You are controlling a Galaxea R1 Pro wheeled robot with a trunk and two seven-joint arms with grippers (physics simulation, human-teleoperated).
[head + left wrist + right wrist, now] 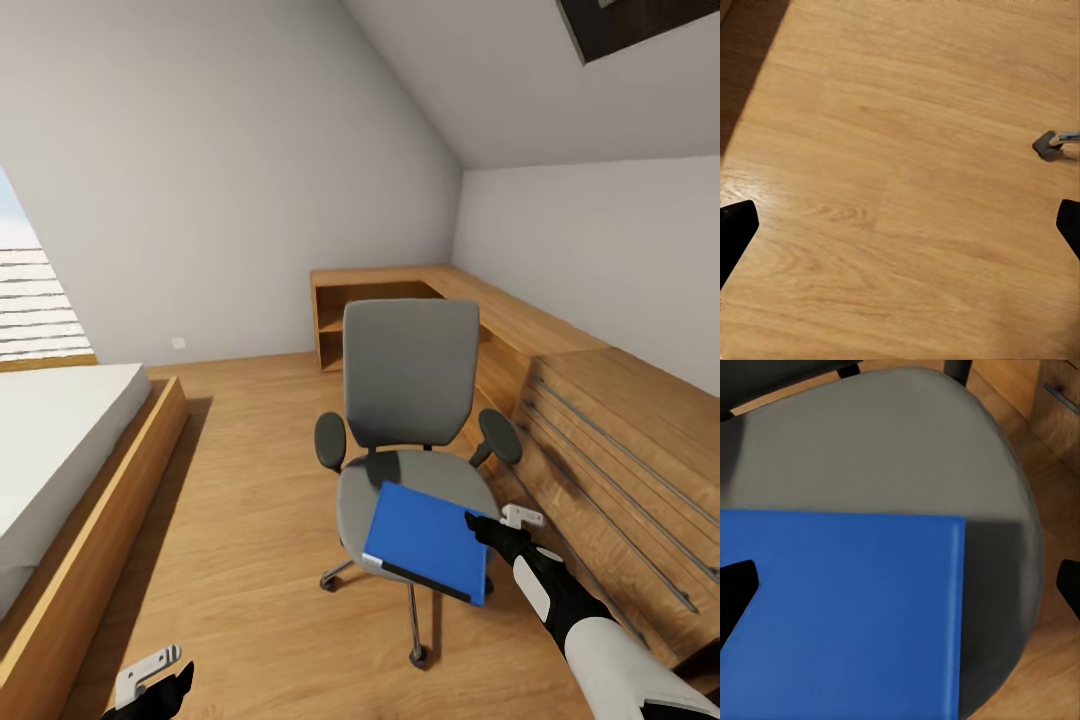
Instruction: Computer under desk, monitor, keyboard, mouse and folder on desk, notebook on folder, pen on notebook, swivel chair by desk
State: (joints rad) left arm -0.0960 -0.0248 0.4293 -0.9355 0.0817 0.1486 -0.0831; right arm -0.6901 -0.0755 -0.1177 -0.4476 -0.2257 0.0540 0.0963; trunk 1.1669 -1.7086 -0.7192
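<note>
Head view: right claw point(478, 524), spread, partly hides the folder point(428, 540) on the swivel chair point(412, 400).

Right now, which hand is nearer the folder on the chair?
Right. The right hand hovers open at the folder's right edge, over the swivel chair seat. The left hand hangs low above bare floor, well away.

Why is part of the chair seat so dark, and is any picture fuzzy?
Head view: the backrest shades the swivel chair seat just above the folder. Right wrist view: soft dark bands cross the seat's far edge and beside the folder; edges look slightly blurred. Left wrist view: a pale sheen on the floor.
</note>
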